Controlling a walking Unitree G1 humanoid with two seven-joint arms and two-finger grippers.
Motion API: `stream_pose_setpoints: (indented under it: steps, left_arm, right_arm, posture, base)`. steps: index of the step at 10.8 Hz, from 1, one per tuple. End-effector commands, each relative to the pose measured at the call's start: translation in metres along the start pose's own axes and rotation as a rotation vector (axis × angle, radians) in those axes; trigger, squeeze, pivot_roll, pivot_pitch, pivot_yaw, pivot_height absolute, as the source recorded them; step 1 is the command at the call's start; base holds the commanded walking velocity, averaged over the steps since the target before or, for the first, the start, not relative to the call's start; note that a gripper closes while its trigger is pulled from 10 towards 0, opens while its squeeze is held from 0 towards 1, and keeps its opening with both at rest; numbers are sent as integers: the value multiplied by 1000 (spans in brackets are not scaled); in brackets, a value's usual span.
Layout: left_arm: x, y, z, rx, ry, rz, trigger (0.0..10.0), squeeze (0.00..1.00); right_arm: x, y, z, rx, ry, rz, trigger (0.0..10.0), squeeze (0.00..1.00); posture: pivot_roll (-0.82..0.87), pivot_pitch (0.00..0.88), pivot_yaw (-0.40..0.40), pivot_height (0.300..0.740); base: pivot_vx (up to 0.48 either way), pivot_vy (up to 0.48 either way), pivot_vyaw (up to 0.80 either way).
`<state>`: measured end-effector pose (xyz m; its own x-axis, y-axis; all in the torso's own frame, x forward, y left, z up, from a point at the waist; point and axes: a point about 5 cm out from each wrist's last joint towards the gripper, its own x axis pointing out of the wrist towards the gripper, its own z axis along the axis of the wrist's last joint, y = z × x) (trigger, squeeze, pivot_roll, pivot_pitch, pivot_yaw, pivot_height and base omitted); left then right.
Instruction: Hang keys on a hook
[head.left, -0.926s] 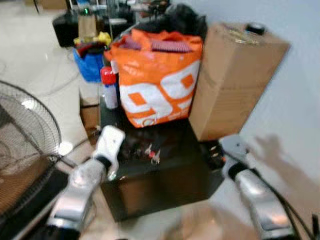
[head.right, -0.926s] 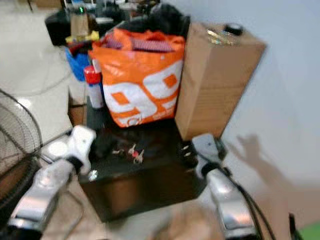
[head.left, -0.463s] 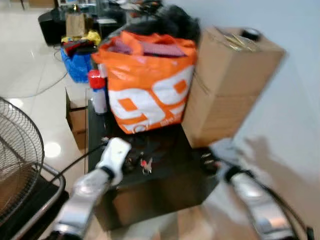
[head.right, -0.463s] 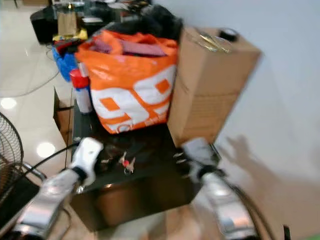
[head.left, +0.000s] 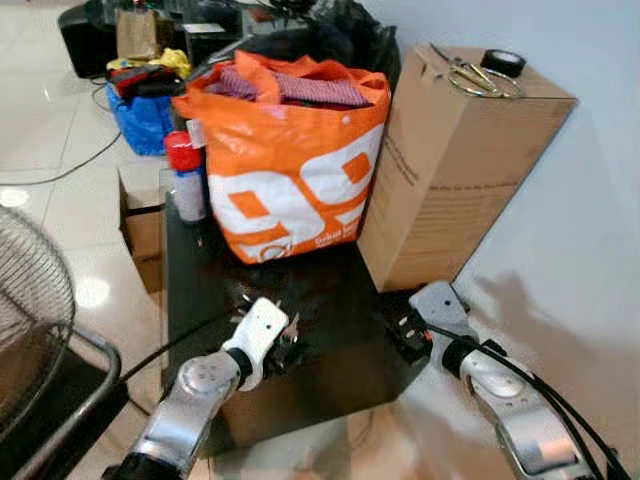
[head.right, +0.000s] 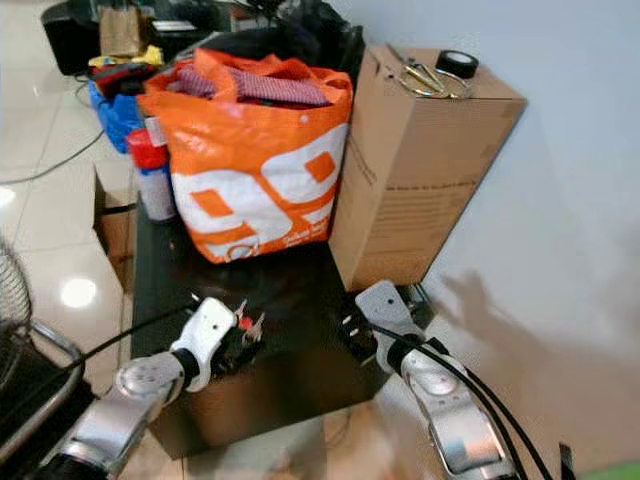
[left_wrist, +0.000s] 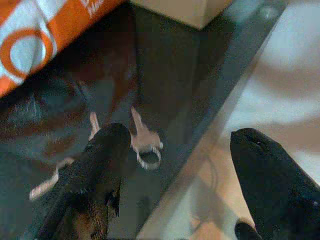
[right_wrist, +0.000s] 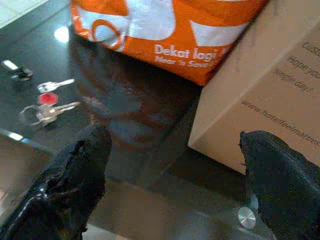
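Observation:
A bunch of silver keys with a red tag lies on the black glass table, near its front edge. My left gripper is low over the table and open; one black finger is right beside the keys, the other past the table edge. In the eye views its fingertips reach the keys. My right gripper is open at the table's front right corner, holding nothing, and the keys lie to its left.
An orange bag full of clothes and a tall cardboard box with scissors and a tape roll on top fill the back of the table. A red-capped spray can stands at its left. A fan stands left; a white wall is on the right.
The camera has shifted and the blur has gone. My left gripper has come down and across to the keys. The right gripper stays by the table's right corner.

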<state>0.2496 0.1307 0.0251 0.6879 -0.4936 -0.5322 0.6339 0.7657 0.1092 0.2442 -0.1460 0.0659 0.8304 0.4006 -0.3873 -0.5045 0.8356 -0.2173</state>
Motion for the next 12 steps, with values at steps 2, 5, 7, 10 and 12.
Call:
stream_pose_setpoints:
  steps: [2, 5, 7, 10, 12]
  left_arm:
    - [3, -2, 6, 24, -20, -9, 10000, 0]
    - [3, -2, 6, 24, -20, -9, 10000, 0]
    - [3, -2, 6, 24, -20, -9, 10000, 0]
    - [3, -2, 6, 24, -20, -9, 10000, 0]
    - [-10, 20, 32, 29, -167, 267, 10000, 0]
  right_arm:
    - [-3, -3, 0, -1, 5, -4, 10000, 0]
    - [-3, -3, 0, -1, 5, -4, 10000, 0]
    - [-3, -3, 0, -1, 5, -4, 10000, 0]
    - [-3, -3, 0, -1, 5, -4, 10000, 0]
    - [-9, -14, -14, 246, -4, -141, 10000, 0]
  posture:
    - [-84, 0, -116, 740]
    - [-84, 0, -116, 740]
    - [-84, 0, -116, 740]
    - [-84, 0, -116, 740]
    - [-63, 0, -96, 740]
  base:
    - [0, 0, 0]
    - [0, 0, 0]
    - [0, 0, 0]
    - [0, 0, 0]
    - [0, 0, 0]
